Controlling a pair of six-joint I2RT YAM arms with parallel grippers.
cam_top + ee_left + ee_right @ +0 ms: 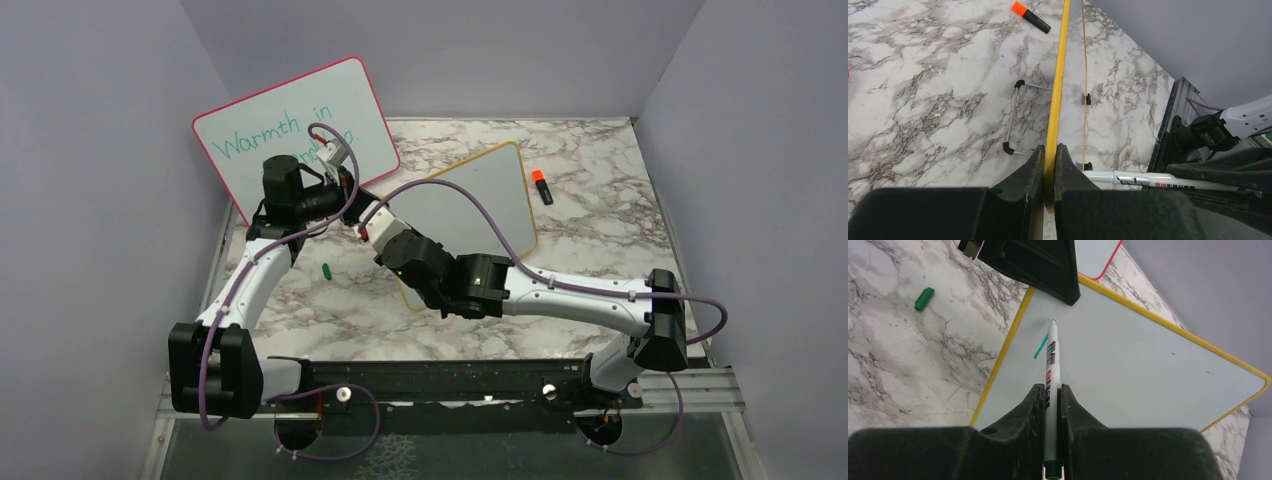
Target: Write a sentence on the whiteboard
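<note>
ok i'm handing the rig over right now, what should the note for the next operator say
Left pincer: shut on the yellow frame of the whiteboard, steadying it.
Right pincer: shut on the marker, its tip at the board face beside one short teal stroke.
Green cap: on the table, left of the board.
Done: marker uncapped, first stroke down.
Left: almost all the writing.

You have bare whiteboard (1128, 370) face to cross; the left gripper (1049, 151) clamps and blocks its left edge.
</note>
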